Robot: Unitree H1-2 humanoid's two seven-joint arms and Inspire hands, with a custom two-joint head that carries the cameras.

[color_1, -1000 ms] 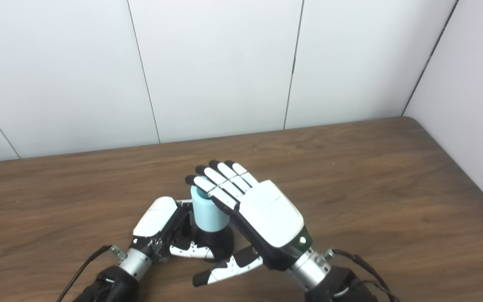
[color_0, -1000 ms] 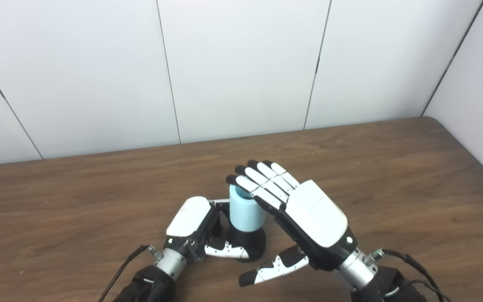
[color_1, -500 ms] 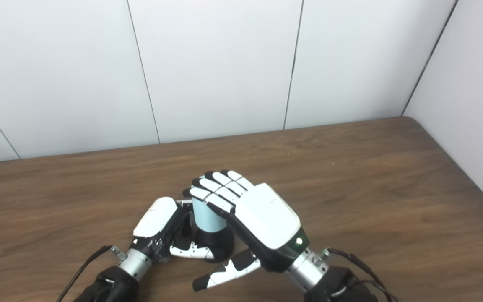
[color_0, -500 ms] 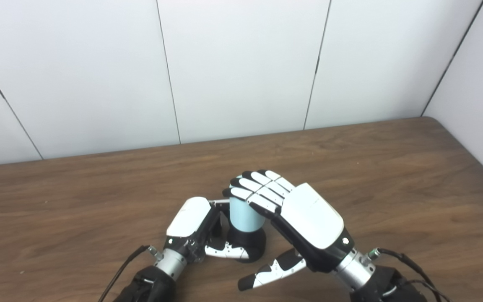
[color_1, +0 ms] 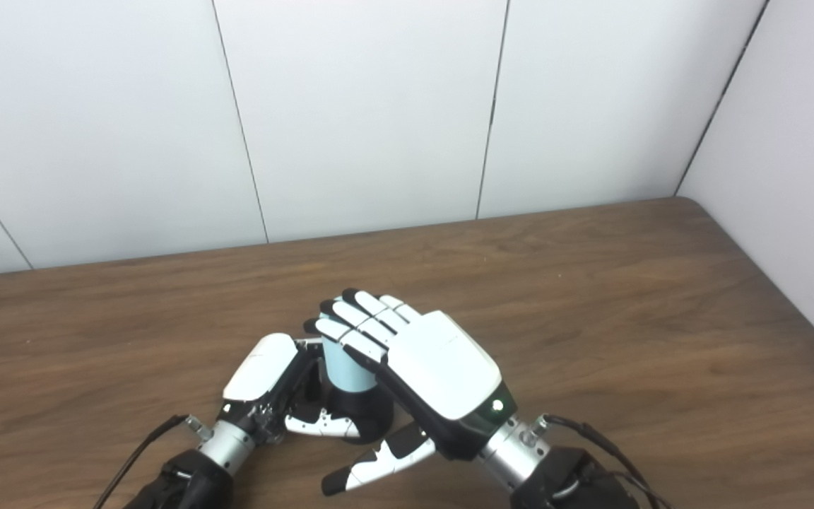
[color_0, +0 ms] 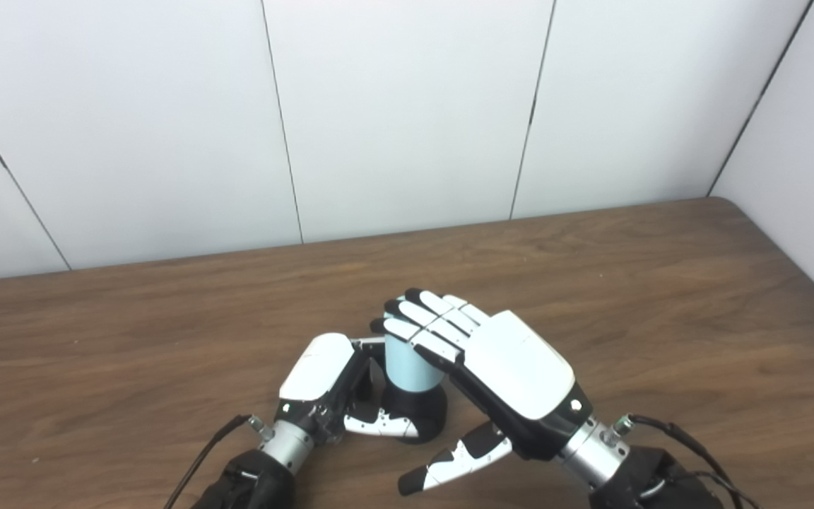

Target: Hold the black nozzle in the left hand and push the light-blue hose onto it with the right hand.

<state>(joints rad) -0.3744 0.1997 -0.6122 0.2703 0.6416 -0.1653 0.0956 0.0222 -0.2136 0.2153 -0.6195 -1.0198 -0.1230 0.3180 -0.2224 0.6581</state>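
Observation:
The black nozzle (color_0: 427, 416) stands on the table near the front, its round base showing. My left hand (color_0: 336, 389) is shut on it, thumb across its front and fingers behind. The light-blue hose (color_0: 405, 366), a short upright tube, sits on top of the nozzle; it also shows in the right eye view (color_1: 347, 367). My right hand (color_0: 499, 367) lies flat and open over the hose's top, its fingers (color_0: 421, 322) covering the opening, thumb hanging free below. Whether the palm side touches the hose top is hidden.
The brown wooden table (color_0: 661, 297) stretches back to white wall panels (color_0: 407, 113). A white side wall meets the table's right edge (color_0: 803, 261). Cables run from both wrists at the bottom edge.
My right hand has come down and a little left, its fingers now covering the hose's top. The hose has not moved on the nozzle, though less blue is showing. The left hand has not moved.

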